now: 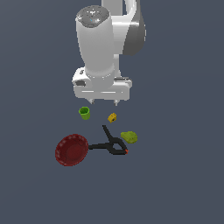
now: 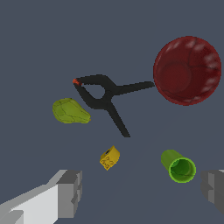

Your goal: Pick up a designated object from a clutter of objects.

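Note:
The small lime-green cup [image 1: 84,113] stands on the dark floor, nearer to me than the dark red bowl [image 1: 71,150]; in the wrist view the cup [image 2: 178,166] shows its open rim. My gripper [image 1: 105,103] hangs open above the floor, between the cup and the yellow block [image 1: 112,117], holding nothing. In the wrist view its fingers [image 2: 69,192] stand wide apart, with the cup close to the right finger [image 2: 214,186].
A black clamp with a red tip [image 1: 110,143] lies between the bowl and the yellow-green lump [image 1: 129,137]. The wrist view shows the clamp [image 2: 105,98], lump [image 2: 70,111], yellow block [image 2: 110,158] and bowl [image 2: 187,70].

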{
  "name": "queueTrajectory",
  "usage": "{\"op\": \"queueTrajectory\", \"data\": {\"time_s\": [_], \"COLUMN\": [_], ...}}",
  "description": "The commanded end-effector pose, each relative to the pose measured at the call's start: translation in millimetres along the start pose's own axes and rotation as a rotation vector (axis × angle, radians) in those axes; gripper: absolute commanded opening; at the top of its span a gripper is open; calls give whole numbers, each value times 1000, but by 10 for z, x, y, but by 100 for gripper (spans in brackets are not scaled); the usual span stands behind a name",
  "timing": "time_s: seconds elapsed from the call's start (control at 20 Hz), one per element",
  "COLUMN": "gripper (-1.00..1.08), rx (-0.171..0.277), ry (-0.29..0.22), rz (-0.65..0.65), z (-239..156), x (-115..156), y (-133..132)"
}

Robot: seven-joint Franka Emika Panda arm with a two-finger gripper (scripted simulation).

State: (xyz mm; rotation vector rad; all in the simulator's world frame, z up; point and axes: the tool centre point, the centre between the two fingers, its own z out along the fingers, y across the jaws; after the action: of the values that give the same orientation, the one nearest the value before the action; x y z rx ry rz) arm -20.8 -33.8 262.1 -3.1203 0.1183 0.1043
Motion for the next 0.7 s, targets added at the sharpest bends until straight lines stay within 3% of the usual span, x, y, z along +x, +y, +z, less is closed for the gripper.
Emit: {"op": "queueTrajectory", "data": {"time_s": [0.0,0.65], "gripper": [100,100], "rx": [4,16], "ry": [4,40], "rz": [29,261], "z": [134,1083], "x": [-18,-373], "y": [108,904]}}
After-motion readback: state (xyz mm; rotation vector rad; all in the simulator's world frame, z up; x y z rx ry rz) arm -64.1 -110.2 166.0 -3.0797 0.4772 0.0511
